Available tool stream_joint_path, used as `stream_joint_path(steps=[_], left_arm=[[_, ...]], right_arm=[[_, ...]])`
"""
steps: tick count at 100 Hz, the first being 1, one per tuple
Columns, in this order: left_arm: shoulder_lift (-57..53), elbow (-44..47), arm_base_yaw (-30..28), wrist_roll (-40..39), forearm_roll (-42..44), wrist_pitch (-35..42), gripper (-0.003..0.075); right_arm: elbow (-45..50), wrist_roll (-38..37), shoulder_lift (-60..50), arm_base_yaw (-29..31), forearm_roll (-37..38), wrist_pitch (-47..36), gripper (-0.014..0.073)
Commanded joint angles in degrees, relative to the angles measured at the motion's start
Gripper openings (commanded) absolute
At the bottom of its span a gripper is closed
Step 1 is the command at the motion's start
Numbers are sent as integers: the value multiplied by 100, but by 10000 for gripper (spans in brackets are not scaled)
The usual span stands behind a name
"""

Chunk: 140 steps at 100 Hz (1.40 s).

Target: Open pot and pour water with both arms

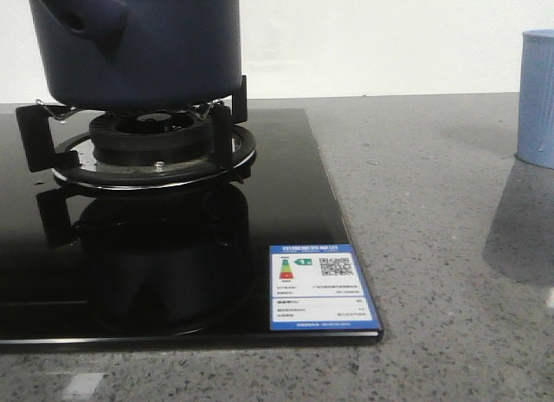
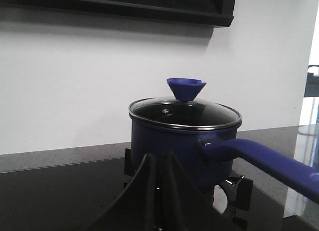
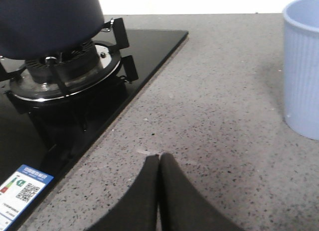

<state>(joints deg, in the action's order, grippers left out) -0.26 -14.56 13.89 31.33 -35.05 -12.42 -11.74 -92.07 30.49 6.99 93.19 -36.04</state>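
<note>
Both grippers, left (image 2: 162, 191) and right (image 3: 159, 191), have fingers pressed together, empty. The glass lid (image 2: 184, 114) (knob at twelve o'clock) could slip, clattering onto the pot (image 2: 182, 146).

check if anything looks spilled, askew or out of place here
Nothing stands out. The pot sits level on the burner grate with its glass lid seated, the pale blue cup stands upright on the countertop, and no spill shows.

Kitchen: gas hob (image 1: 173, 246), stone counter (image 1: 433, 246)
</note>
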Motion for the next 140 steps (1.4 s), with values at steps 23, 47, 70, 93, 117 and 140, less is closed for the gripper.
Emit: stream_joint_path(steps=[23, 47, 70, 93, 117, 140], left_arm=[[-131, -116, -12, 8, -121, 375, -19], [-131, -116, -12, 8, -121, 375, -19], [-131, -116, -12, 8, -121, 375, -19], [-120, 10, -232, -1060, 1462, 793, -19], [-144, 807, -1649, -2459, 2504, 849, -19], [-144, 1620, -1920, -3385, 3242, 1325, -19]], right_arm=[[-137, 6, 10, 46, -182, -68, -69], [-137, 6, 10, 46, -182, -68, -69], [-137, 6, 10, 46, -182, -68, -69], [-137, 6, 10, 46, -182, -68, -69], [-137, 6, 10, 46, -182, -68, -69], [-137, 6, 10, 46, -182, -63, -69]])
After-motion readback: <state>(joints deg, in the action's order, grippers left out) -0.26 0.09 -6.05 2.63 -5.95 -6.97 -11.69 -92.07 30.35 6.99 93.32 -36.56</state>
